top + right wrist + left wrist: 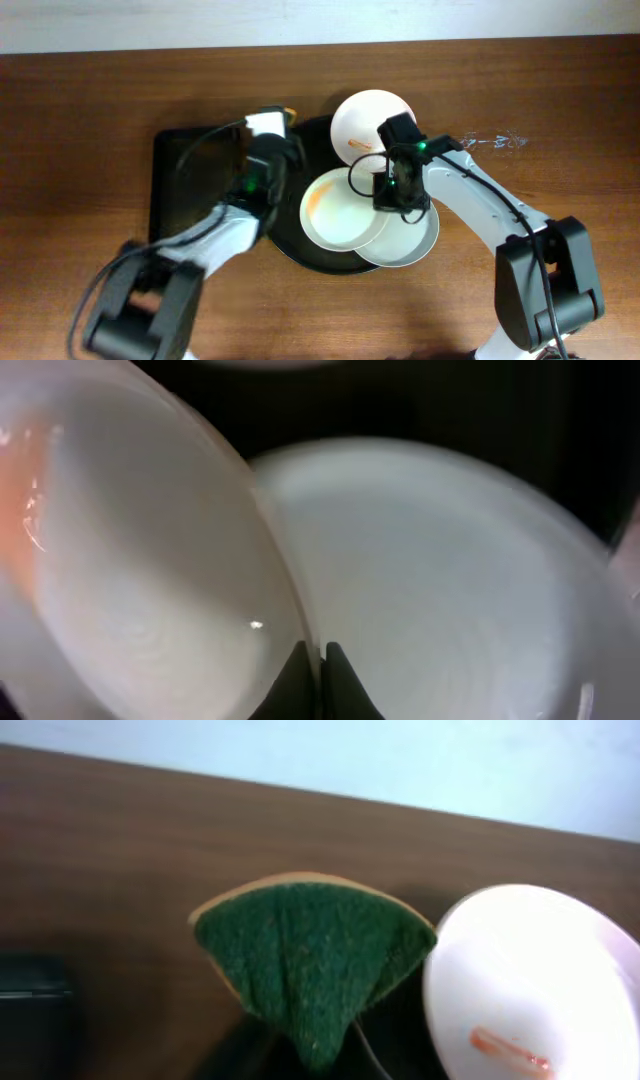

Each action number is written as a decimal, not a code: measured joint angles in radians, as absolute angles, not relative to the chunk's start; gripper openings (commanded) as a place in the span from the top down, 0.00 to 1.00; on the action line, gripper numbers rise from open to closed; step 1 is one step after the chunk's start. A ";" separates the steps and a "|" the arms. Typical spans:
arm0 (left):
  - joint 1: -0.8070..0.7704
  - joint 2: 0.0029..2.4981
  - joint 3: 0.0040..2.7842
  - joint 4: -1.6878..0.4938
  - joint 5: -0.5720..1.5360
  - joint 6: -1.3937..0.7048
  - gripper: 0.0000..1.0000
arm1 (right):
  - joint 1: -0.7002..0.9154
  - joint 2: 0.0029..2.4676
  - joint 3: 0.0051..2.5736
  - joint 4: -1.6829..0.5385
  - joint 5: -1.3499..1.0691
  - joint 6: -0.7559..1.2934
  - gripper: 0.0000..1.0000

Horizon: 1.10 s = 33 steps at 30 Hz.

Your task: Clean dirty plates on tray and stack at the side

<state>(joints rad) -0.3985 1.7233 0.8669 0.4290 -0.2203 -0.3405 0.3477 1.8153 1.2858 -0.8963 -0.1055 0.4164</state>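
A brown wooden desk (90, 100) seen from above carries a large black round tray (305, 258) with a raised rim. Just to its left is a smaller black rectangular tray (180, 190).

All three dirty plates are on the round tray. The far plate (365, 120) is white and lies at the tray's back edge. The centre plate (340, 215), also white, overlaps the grey-green plate (415, 245) at the right.

The right fingers (335, 678) are pressed together on the centre plate's rim, and the wrist view shows that plate tipped up above the grey-green one. An orange smear (313, 203) marks its left side, across from the grip.

The left fingers (270, 130) hang over the tray's back left edge, clamped on a folded sponge (310, 960). Its green scouring face points forward, and it is near the far plate without touching it.

To do the wipe well, the right arm likely needs to hold the rim firmly and keep the plate steady and tilted toward the sponge. The sponge should probably meet the smear green face first and with light pressure. A hard push on the side away from the grip could pivot the plate out of the fingers or knock it against the plate below.
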 measured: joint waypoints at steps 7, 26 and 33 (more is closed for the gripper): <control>-0.183 1.375 0.879 -0.011 -0.009 -0.360 1.00 | 0.353 1.820 1.745 -1.122 0.041 0.202 0.96; 0.124 1.247 0.881 -0.524 0.290 -0.385 1.00 | 0.821 2.070 1.895 -1.148 1.060 0.078 0.96; 0.124 1.247 0.881 -0.536 0.300 -0.382 1.00 | 0.823 2.070 1.895 -1.148 1.091 0.093 0.96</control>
